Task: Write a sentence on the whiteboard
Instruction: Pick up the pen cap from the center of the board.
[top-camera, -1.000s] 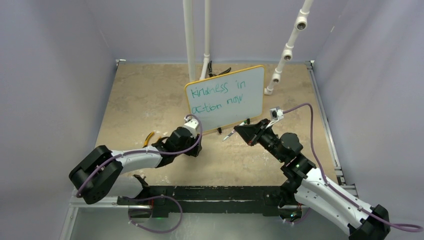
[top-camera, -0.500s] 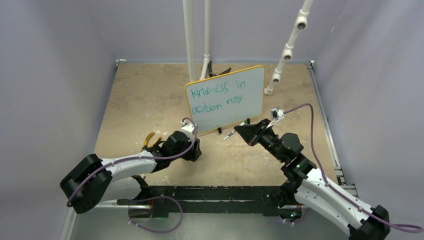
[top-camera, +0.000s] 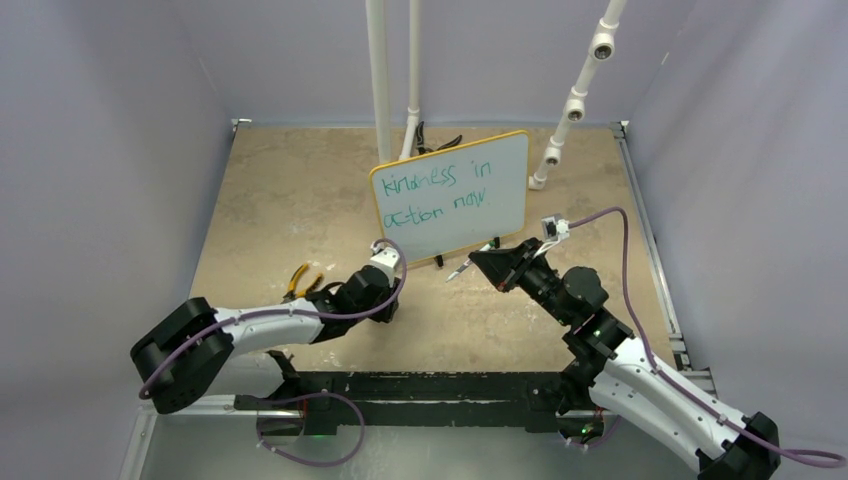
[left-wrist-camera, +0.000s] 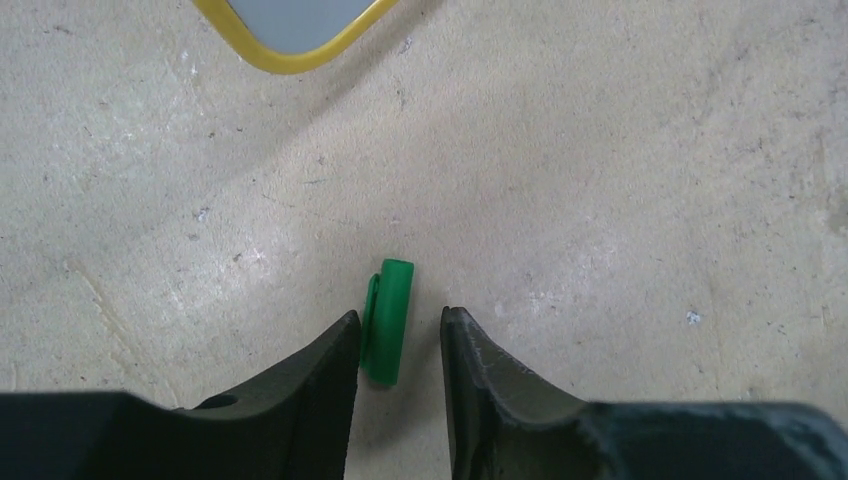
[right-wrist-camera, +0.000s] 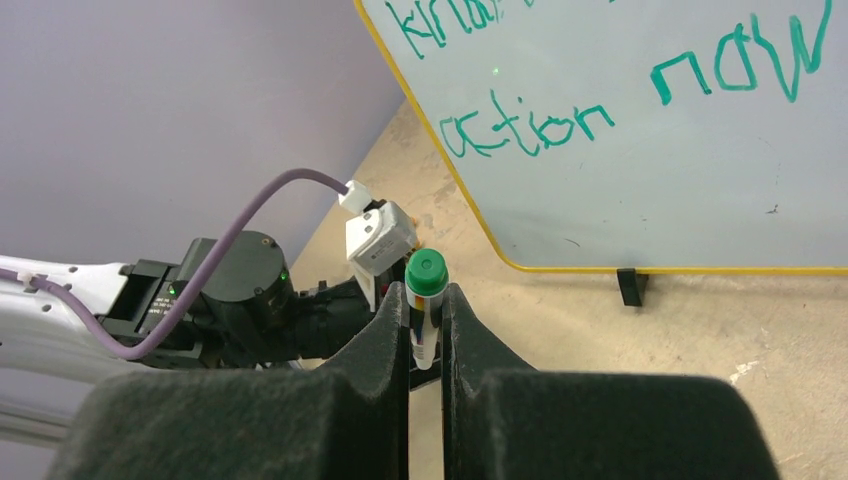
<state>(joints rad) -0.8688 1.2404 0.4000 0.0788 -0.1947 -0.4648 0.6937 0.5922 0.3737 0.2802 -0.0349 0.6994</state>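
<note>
At the middle of the table (top-camera: 280, 200) stands the whiteboard (top-camera: 450, 228), bearing the sentence (top-camera: 440, 185). My left gripper (left-wrist-camera: 400, 315) straddles a green cap (left-wrist-camera: 388, 320), jaws apart; my right gripper (right-wrist-camera: 426, 290) is clamped on the marker (right-wrist-camera: 425, 275).

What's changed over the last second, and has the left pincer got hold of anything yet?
The left arm drew back from the whiteboard toward its base. The left pincer stands open astride a green cap lying flat; nothing was gripped or released. Unchanged: the right pincer shut on the marker pen, the whiteboard and its sentence.
</note>
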